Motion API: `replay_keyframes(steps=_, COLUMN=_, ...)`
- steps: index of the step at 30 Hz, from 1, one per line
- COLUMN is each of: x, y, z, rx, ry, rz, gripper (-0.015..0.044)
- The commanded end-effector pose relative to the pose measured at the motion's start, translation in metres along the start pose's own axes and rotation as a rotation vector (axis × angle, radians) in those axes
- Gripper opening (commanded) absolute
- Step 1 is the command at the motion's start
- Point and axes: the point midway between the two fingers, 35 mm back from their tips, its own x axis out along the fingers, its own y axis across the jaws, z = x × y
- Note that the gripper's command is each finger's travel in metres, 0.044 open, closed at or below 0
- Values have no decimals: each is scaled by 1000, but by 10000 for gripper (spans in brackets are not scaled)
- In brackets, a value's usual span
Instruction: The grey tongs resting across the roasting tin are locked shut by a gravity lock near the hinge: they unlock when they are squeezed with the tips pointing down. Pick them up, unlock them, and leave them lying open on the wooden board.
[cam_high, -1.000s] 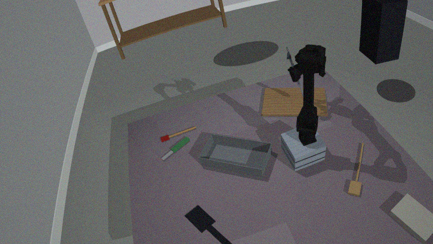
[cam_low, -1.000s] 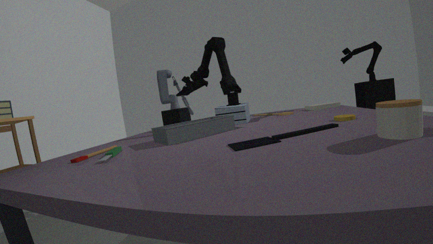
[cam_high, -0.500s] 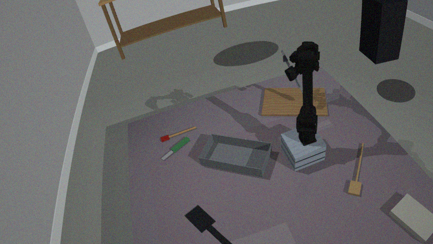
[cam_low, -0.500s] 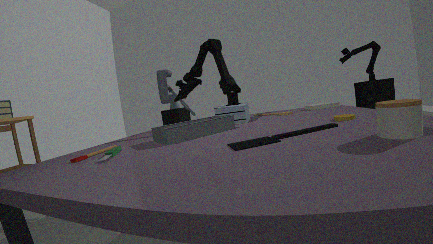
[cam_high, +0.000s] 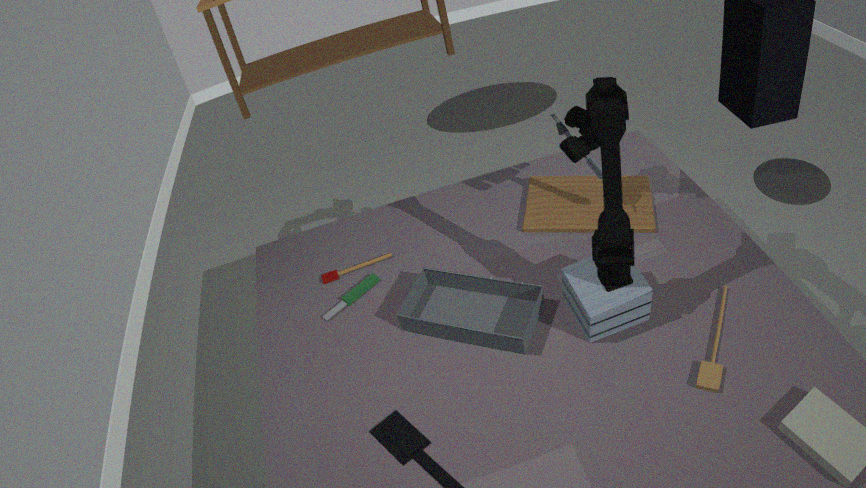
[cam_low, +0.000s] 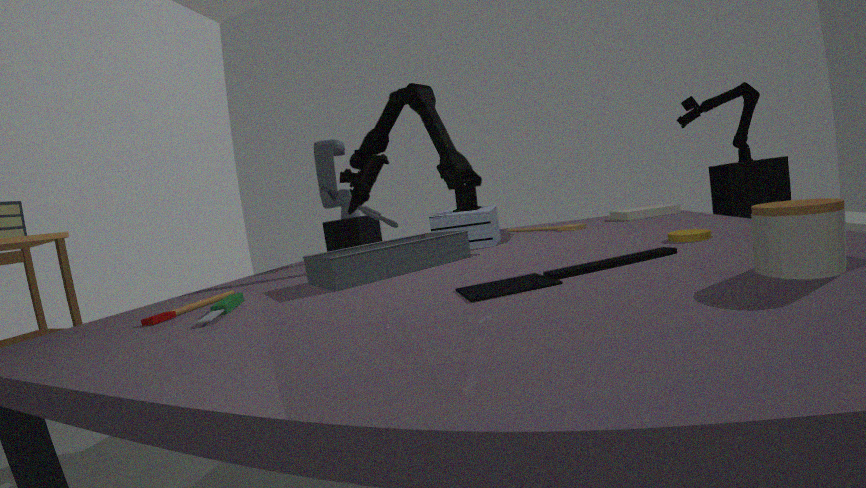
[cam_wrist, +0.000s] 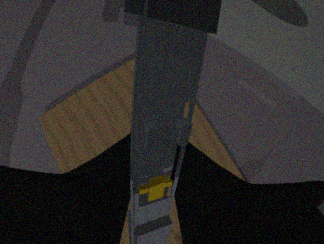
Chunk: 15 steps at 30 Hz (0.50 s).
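Note:
The grey tongs (cam_high: 593, 165) (cam_low: 381, 217) (cam_wrist: 167, 90) are held in the air near the wooden board (cam_high: 557, 212) (cam_wrist: 90, 120). They are tilted: the end with the dark block is raised, the other end slopes down. The arms look close together; whether the lock is engaged cannot be told. My gripper (cam_high: 575, 147) (cam_low: 352, 207) (cam_wrist: 155, 137) is shut on the tongs and points down at a slant. The tongs' shadow falls on the board, apart from them. The roasting tin (cam_high: 463, 332) (cam_low: 387, 266) has nothing across it.
A red-headed brush (cam_high: 330, 277) (cam_low: 158, 318) and a green-handled tool (cam_high: 361, 289) (cam_low: 228, 303) lie left of the tin. A black spatula (cam_high: 399, 434) (cam_low: 509, 286) lies in front. A wooden tool (cam_high: 710, 375) lies right of my pale base block (cam_high: 618, 306). A lidded canister (cam_low: 796, 245) stands at the right.

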Motion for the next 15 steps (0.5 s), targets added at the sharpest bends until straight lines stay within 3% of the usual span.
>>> replay_keyframes(steps=1, x=3, y=0, z=2, rx=-16, ry=83, rz=-11, gripper=-150)
replay_keyframes(steps=15, x=8, y=9, z=-5, rx=-73, ry=424, rz=-34, gripper=-150)
